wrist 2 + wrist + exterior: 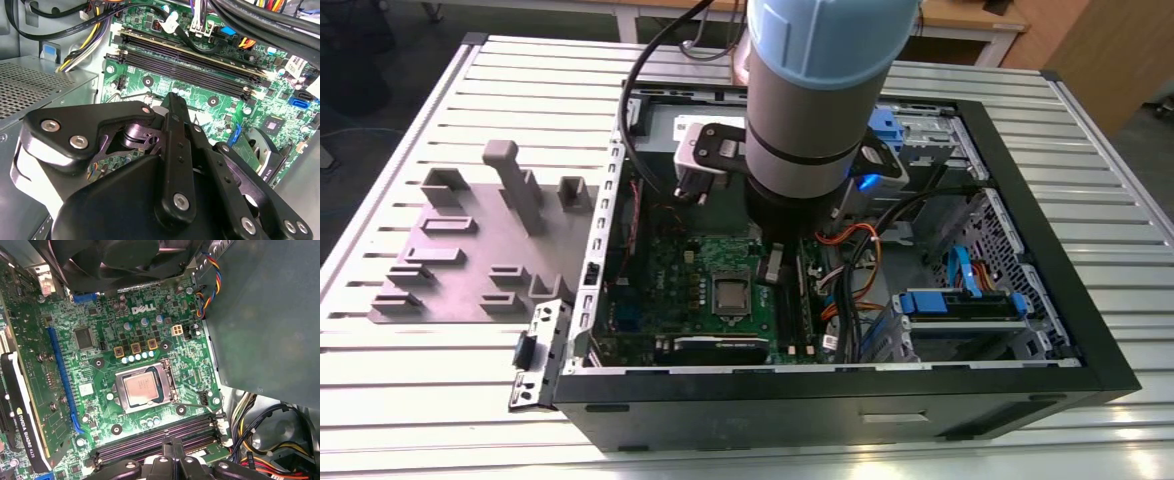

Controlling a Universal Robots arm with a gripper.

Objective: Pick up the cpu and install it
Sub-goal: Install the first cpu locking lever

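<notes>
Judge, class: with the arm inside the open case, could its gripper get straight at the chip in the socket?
Probably yes. The chip lies uncovered in its socket on the green board; the cables lie off to one side.

We see white lettering printed on the green circuit board [145, 310] above the socket, and pale print along the black card [15, 405]; we leave both unread

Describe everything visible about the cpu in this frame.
The cpu is a small flat square chip with a silver-grey metal top and paler rim. It lies flat in its socket on the green motherboard, inside the open computer case, framed by the socket's metal bracket. In the exterior view it shows as a pale square below the arm. Nothing grips it; the tool sits apart from it, beyond the memory slots.
</notes>
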